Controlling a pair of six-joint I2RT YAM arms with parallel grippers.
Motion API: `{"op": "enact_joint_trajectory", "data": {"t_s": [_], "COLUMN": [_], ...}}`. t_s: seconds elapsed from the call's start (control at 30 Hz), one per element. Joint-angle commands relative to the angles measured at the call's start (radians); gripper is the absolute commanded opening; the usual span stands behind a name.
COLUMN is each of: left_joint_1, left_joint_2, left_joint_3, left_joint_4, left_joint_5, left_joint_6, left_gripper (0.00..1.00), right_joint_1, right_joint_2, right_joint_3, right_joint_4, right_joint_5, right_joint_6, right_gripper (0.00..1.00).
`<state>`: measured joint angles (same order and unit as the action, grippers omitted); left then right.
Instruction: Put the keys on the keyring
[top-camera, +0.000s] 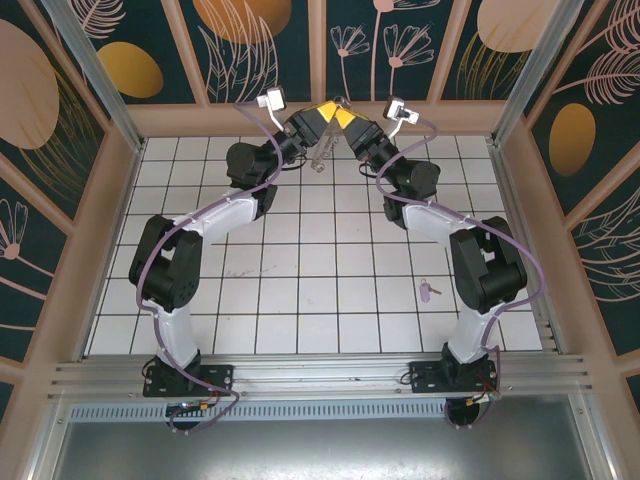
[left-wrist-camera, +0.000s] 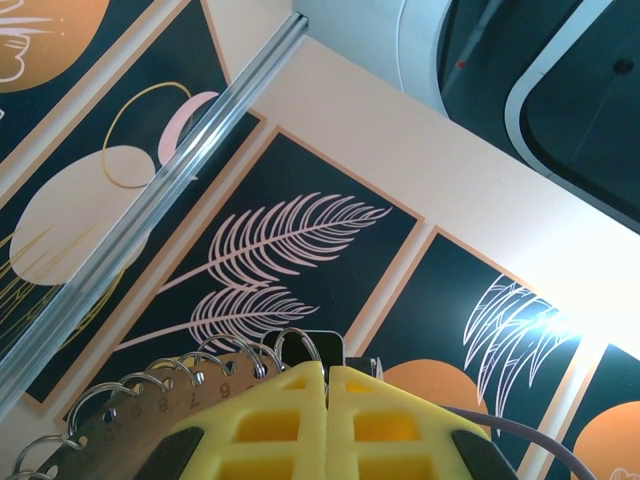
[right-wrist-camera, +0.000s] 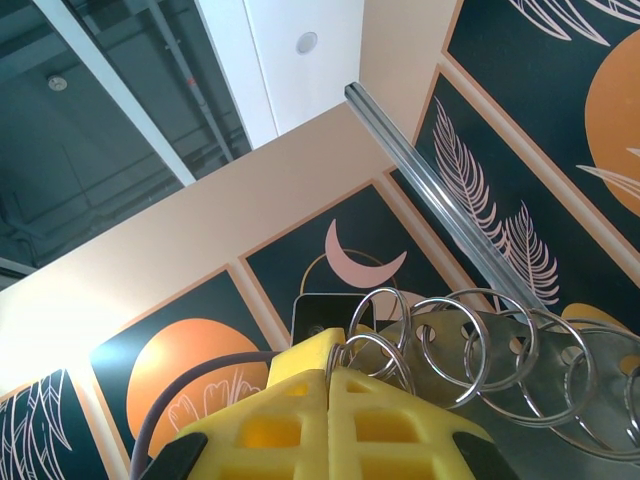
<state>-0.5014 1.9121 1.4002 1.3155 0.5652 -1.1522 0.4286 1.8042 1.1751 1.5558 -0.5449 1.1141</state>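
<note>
The keyring (top-camera: 320, 152) hangs in the air at the back of the table, held between both raised grippers. It is a flat clear plate (left-wrist-camera: 130, 425) with numbered holes and several wire rings (right-wrist-camera: 478, 345) along its edge. My left gripper (left-wrist-camera: 327, 368) is shut, and one end ring (left-wrist-camera: 300, 343) runs into the seam of its yellow fingertips. My right gripper (right-wrist-camera: 330, 372) is shut on a doubled ring (right-wrist-camera: 372, 357) at the plate's same end. From above, the left gripper (top-camera: 322, 112) and right gripper (top-camera: 346, 118) nearly touch. One small pale lilac key (top-camera: 427, 291) lies on the tiles beside the right arm.
The white tiled floor (top-camera: 300, 270) is walled by patterned panels and aluminium posts (top-camera: 95, 85). Both arms arch over the back half. Purple cables (top-camera: 160, 250) loop along each arm. The two arm bases sit on the front rail (top-camera: 320, 375).
</note>
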Motion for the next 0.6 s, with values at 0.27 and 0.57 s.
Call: {"op": "enact_joint_trajectory", "data": {"t_s": [0.27,0.57], "left_joint_1": [-0.006,-0.006], "left_joint_2": [-0.017,-0.020], "left_joint_3": [-0.023,-0.033], "left_joint_4": [0.005,0.006], "left_joint_5": [0.012,0.009], "left_joint_6": [0.031,0.037], "left_gripper": [0.00,0.00], "right_joint_1": [0.003,0.001], "right_joint_2": [-0.014,-0.018], "right_joint_3": [0.001,-0.002], "right_joint_4": [0.161,0.161], "right_joint_5": [-0.010,-0.010], "right_joint_6": [0.023,0.023], "right_gripper": [0.03,0.04]}}
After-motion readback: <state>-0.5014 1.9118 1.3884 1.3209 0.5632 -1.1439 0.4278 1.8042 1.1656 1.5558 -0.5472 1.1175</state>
